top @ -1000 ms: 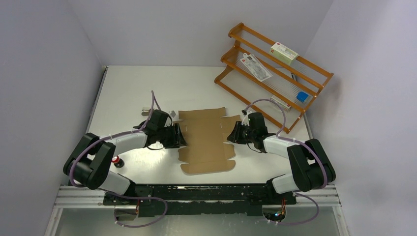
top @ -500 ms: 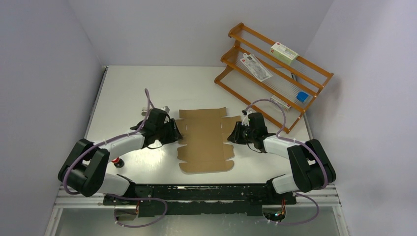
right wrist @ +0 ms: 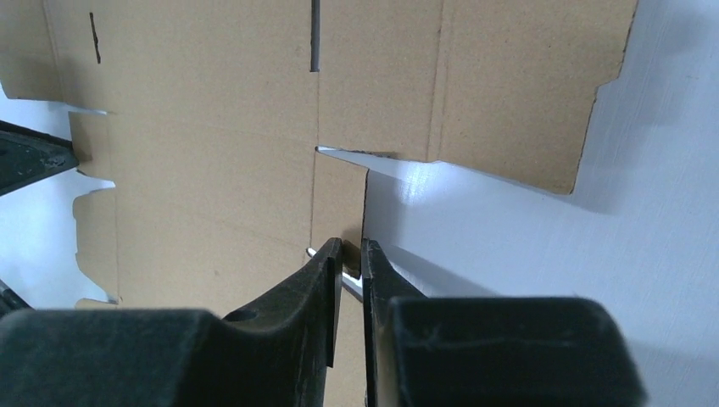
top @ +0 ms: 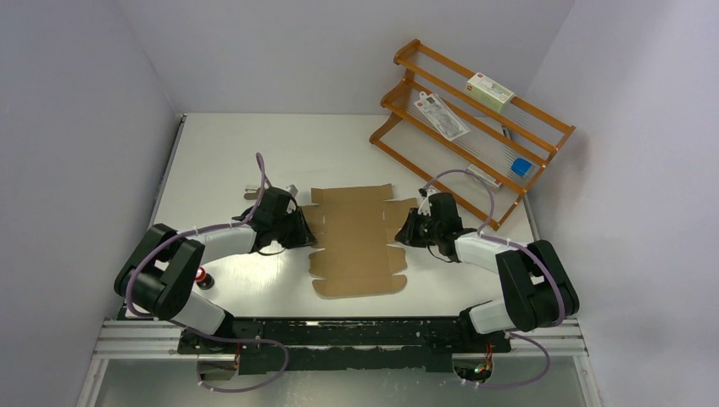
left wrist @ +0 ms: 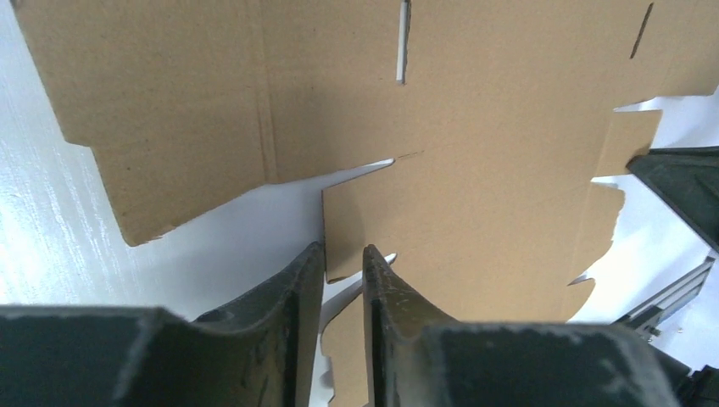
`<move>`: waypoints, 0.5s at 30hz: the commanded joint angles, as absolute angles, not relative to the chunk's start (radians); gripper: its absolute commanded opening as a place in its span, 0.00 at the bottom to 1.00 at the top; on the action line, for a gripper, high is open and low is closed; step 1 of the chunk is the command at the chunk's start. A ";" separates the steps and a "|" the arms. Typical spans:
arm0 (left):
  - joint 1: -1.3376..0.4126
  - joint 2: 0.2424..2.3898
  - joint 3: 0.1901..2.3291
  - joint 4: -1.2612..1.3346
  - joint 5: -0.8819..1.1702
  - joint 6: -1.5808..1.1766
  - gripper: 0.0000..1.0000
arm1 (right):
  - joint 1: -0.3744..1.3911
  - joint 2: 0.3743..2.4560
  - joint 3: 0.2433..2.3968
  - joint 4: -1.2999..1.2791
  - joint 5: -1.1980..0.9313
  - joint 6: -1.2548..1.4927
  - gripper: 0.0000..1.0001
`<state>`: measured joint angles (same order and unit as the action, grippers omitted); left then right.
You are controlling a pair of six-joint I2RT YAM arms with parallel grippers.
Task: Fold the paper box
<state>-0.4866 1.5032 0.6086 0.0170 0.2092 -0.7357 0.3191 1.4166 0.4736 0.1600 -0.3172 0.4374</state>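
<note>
Flat brown cardboard die-cut sheet (top: 356,242) lies mid-frame on white table (top: 220,153). L gripper (left wrist: 342,254) claw narrow, nearly closed, tips at side-flap edge; R gripper (right wrist: 348,248) same, opp. side.

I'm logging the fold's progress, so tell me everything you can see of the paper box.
The paper box is plain brown cardboard, a die-cut sheet with creases, slots and scalloped flaps, lying unfolded on the white table. The left gripper and right gripper each pinch a side flap's edge.
</note>
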 commanded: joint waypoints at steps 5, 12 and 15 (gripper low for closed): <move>-0.501 1.467 0.660 -0.059 0.190 -0.682 0.17 | 0.326 1.377 0.527 0.105 -0.333 0.413 0.04; -0.531 1.419 0.698 -0.108 0.146 -0.676 0.12 | 0.359 1.335 0.575 0.007 -0.232 0.386 0.00; -0.542 1.420 0.709 -0.121 0.139 -0.679 0.14 | 0.375 1.332 0.582 0.003 -0.199 0.385 0.00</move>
